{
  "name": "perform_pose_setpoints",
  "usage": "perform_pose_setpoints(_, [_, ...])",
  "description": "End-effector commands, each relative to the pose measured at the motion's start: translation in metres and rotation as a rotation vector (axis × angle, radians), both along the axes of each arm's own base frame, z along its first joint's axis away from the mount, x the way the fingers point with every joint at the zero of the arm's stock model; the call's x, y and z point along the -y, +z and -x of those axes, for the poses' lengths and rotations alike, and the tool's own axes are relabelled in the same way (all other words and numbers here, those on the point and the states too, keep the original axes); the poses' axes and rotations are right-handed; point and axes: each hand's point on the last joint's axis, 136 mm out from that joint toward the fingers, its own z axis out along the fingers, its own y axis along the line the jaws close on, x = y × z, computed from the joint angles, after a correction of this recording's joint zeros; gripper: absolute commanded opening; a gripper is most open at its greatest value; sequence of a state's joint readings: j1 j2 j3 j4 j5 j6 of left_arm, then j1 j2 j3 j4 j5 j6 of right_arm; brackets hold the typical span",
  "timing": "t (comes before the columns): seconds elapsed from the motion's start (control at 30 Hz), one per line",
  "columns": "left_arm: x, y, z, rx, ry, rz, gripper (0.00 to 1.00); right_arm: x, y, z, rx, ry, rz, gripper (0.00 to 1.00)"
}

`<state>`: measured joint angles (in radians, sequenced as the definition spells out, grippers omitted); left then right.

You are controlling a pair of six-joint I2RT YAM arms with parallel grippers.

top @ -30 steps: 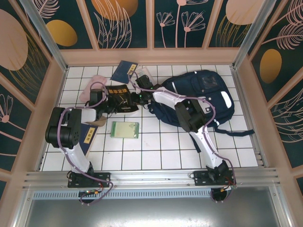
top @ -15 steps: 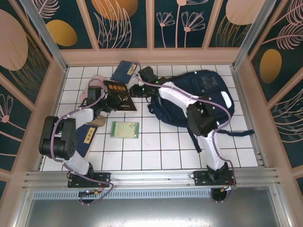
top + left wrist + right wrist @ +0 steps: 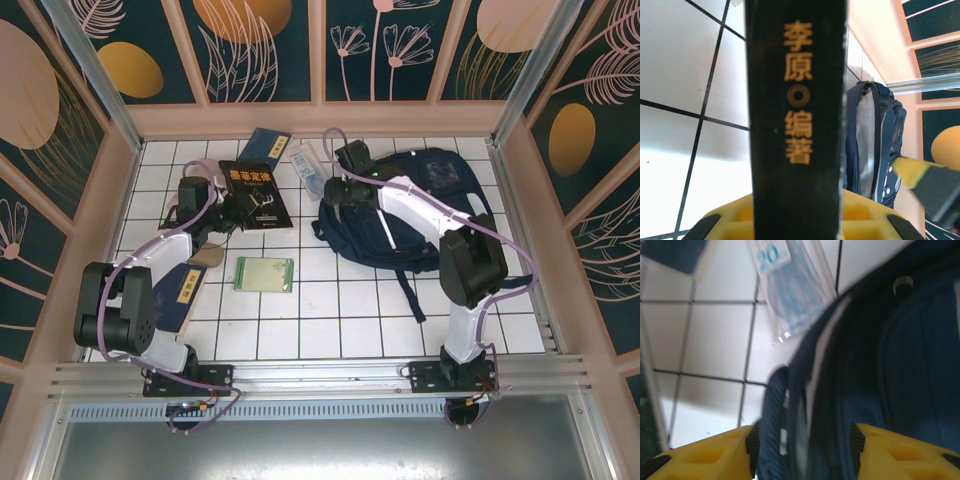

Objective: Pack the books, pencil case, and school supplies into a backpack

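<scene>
Risk lies first with the black book [image 3: 258, 195]. The left gripper [image 3: 226, 205] pinches it by the spine edge, left of the tabletop's middle, and the rest of the book reaches out from the jaws toward the backpack [image 3: 430, 215]. With a hold so close to the margin, I think the weight can turn the book in the fingers, or the smooth cover can slide out when the arm carries it across.

The second danger is the backpack's mouth. The right gripper [image 3: 332, 190] stands at the bag's left end with its jaws apart and the fabric rim between them. The wrist view is blurred, so I cannot tell whether they really hold the cloth. If the rim is not held up, the soft fabric will probably fall shut and the book's corner will catch on it. The clear packet [image 3: 306, 165] lies just beside that end and could be pushed away.

The book is stiff, flat and rectangular, with gold letters on its spine. The backpack is limp navy cloth with pale stripes, lying on the right half of the white tiles. The packet is thin glossy plastic.
</scene>
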<state>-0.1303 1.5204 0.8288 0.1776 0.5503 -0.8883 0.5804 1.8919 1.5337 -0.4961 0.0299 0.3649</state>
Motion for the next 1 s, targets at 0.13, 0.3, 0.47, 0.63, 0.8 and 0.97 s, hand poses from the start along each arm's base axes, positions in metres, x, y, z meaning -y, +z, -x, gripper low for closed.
perform_pose_setpoints(0.13, [0.01,0.041,0.003,0.118,-0.04,0.045,0.03,-0.002,-0.028,0.001,-0.039,-0.001,0.044,0.5])
perform_pose_setpoints(0.3, [0.013,0.044,0.008,0.117,-0.051,0.058,0.04,0.001,-0.042,-0.001,-0.061,-0.008,0.076,0.25])
perform_pose_setpoints(0.47, [0.019,0.05,0.011,0.119,-0.063,0.077,0.04,0.006,-0.024,-0.004,-0.019,-0.024,0.076,0.0])
perform_pose_setpoints(0.63, [0.039,0.057,0.01,0.119,-0.097,0.1,0.04,0.01,0.02,-0.009,0.063,-0.035,0.046,0.0])
perform_pose_setpoints(0.8, [0.07,0.065,0.008,0.127,-0.146,0.125,0.04,0.02,0.071,-0.012,0.144,-0.046,-0.004,0.0])
perform_pose_setpoints(0.97, [0.097,0.08,0.002,0.151,-0.179,0.196,0.04,0.039,0.126,-0.013,0.209,-0.062,-0.086,0.0])
